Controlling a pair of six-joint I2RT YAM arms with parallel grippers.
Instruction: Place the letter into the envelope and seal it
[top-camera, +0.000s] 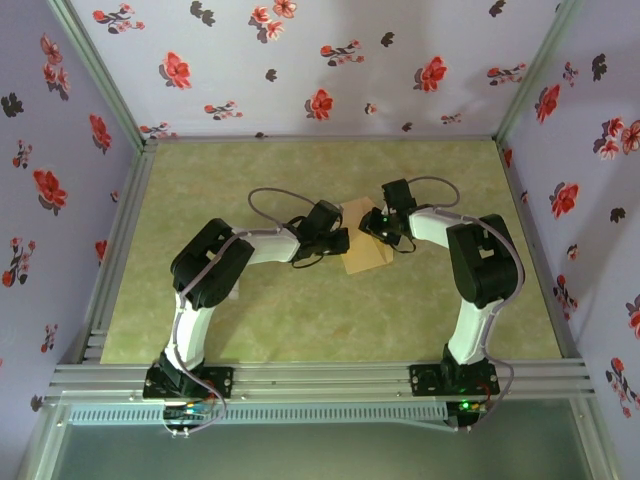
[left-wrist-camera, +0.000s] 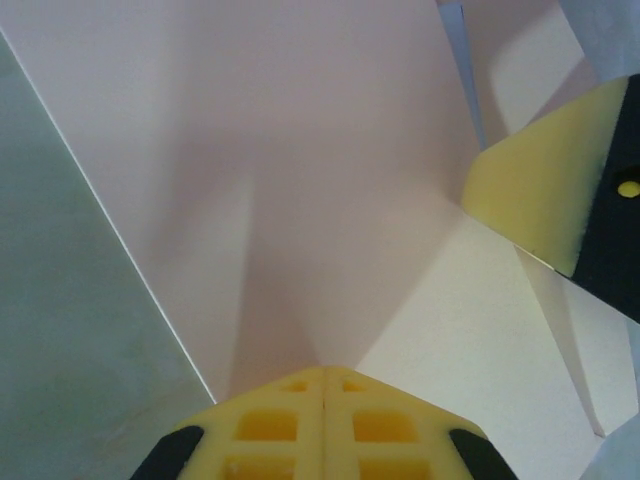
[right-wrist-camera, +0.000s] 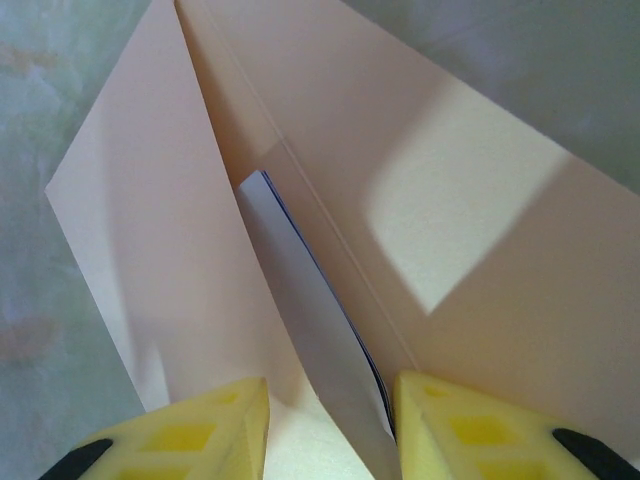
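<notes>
envelope (right-wrist-camera: 480, 200): tan kraft, creased | letter (right-wrist-camera: 310, 320): smooth white sheet, perhaps blue-edged

Overhead camera behind the arm bases (top-camera: 190, 380), looking down on the envelope (top-camera: 364, 256), both wrist cameras close above that same envelope

Top external view: the left gripper (top-camera: 342, 241) and the right gripper (top-camera: 380, 227) are covering the left and upper-right parts of the envelope (top-camera: 366, 258), and the paper at its mouth is appearing too small to tell. Right wrist view: the envelope's body is hiding most of the letter (right-wrist-camera: 300, 300), whose near end is running off the bottom edge between the fingers (right-wrist-camera: 200, 430). Left wrist view: the envelope is appearing sharp, its outline being cut by the top edge.
</notes>
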